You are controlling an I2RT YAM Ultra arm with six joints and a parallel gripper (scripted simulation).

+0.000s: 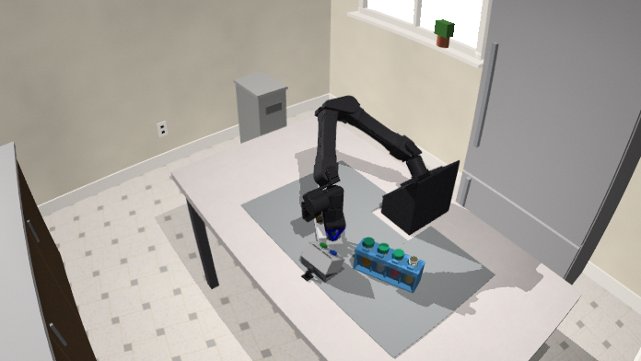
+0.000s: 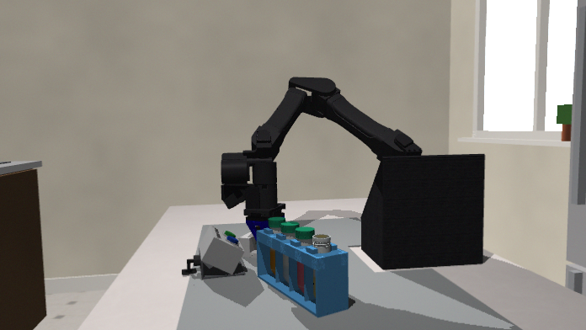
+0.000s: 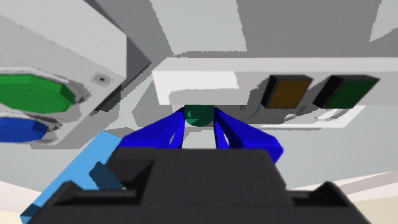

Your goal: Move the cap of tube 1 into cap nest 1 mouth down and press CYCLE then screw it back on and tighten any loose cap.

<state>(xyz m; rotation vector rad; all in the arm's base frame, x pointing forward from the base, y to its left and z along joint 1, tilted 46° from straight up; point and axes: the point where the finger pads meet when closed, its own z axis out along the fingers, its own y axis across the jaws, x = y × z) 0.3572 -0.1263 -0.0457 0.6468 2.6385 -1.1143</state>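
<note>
My gripper point(image 1: 334, 236) point(image 3: 199, 111) is shut on the green cap of tube 1 point(image 3: 199, 118), low at the left end of the white cap tray point(image 1: 320, 230) point(image 2: 247, 244) in the wrist view. Whether the cap touches the nest floor is hidden. Tube 1 point(image 1: 413, 262) point(image 2: 321, 242) stands uncapped in the blue station point(image 2: 332, 286) point(image 3: 75, 170). Green caps sit on tube 2 point(image 1: 398, 254) point(image 2: 304, 232), tube 3 point(image 1: 383, 249) point(image 2: 290, 227) and tube 4 point(image 1: 368, 242) point(image 2: 277, 222); I cannot tell whether one is loose. The amber lamp point(image 3: 287, 94) and green lamp point(image 3: 346, 94) look dark.
The grey key console point(image 1: 318, 263) point(image 2: 221, 257) point(image 3: 75, 40) stands close beside the tray and station, with the green READY key point(image 1: 323, 245) point(image 2: 229, 233) point(image 3: 32, 93) and blue CYCLE key point(image 1: 332, 252) point(image 2: 231, 239) point(image 3: 22, 129). The tray's lamp wall rises just behind the fingers.
</note>
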